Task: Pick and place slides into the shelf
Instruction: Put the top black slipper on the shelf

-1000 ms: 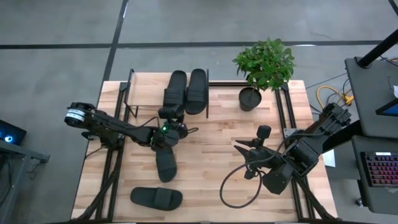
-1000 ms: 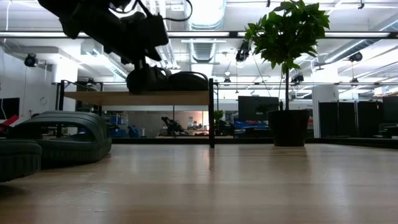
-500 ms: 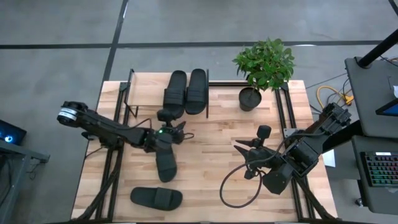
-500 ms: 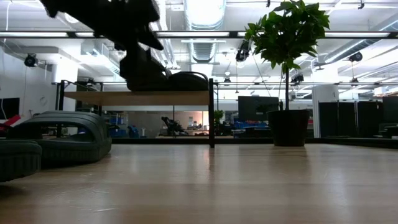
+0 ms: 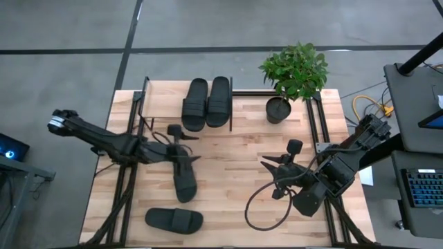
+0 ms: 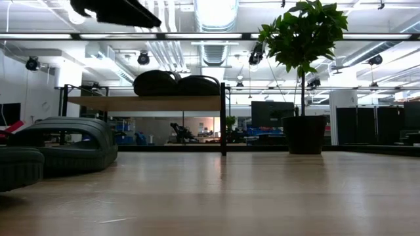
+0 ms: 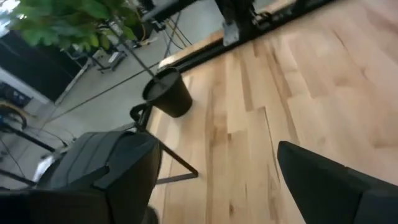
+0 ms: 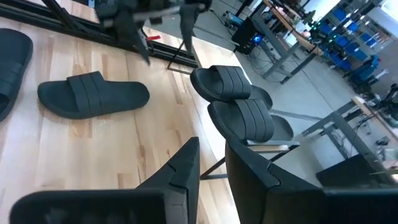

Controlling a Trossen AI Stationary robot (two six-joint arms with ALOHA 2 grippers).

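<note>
Left tool (image 5: 181,144), frame centre-left: fingers wide, empty, above a slide (image 5: 184,182). Right tool (image 5: 278,164), centre-right: fingers narrow, empty. Two slides (image 5: 207,102) occupy the shelf (image 5: 142,104).

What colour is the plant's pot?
Black pot, seen best in the high view.

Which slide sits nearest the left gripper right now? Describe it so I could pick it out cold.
Start at the shelf along the table's far edge, where two slides sit side by side. Come toward the near edge to the open left gripper. The slide just beyond it lies lengthwise on the bare tabletop, unlike the crosswise slide nearer the front edge.
</note>
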